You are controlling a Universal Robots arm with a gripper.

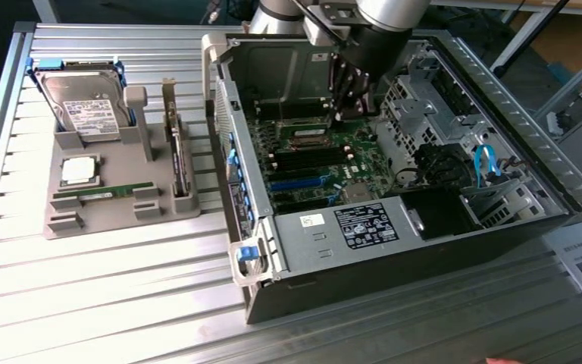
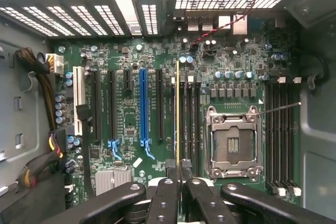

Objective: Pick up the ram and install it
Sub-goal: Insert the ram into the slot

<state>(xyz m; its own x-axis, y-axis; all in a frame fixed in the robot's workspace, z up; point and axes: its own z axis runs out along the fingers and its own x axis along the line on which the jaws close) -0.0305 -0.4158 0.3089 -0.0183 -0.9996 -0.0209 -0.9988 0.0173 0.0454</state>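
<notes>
Exterior view's left, well apart from the pincer: grey rack (image 1: 99, 221) holding a drive (image 1: 84, 106), a silver chip (image 1: 79, 171), a second green stick (image 1: 104, 192) lying flat, and a card (image 1: 178, 163) on edge.

Middle of that view: open case (image 1: 423, 273). Pincer (image 1: 348, 112) stands inside it, tips low over the board.

Wrist view: pincer (image 2: 177, 167) narrow, fingers (image 2: 167, 182) pinched on the ram (image 2: 177, 108), pads on its flat faces at the upper edge. Ram sticks out lengthwise from the pincer's tips towards the top of the view, seen edge-on as a thin yellowish line. It runs along the black slots (image 2: 191, 119) just beside it. Empty socket (image 2: 232, 140) lies just past those slots. Blue slot (image 2: 143, 103) is near, on the ram's other side. Whether the ram's lower edge touches a slot: cannot tell.

Handling, judged: light, stiff and thin; fragile at the chips and the contact edge. The flat faces give the pads good purchase, but the board is smooth and could pivot if loaded off-centre. Best held by the upper edge, clear of the contacts. A tilted stick would likely bind or flex in a slot.
</notes>
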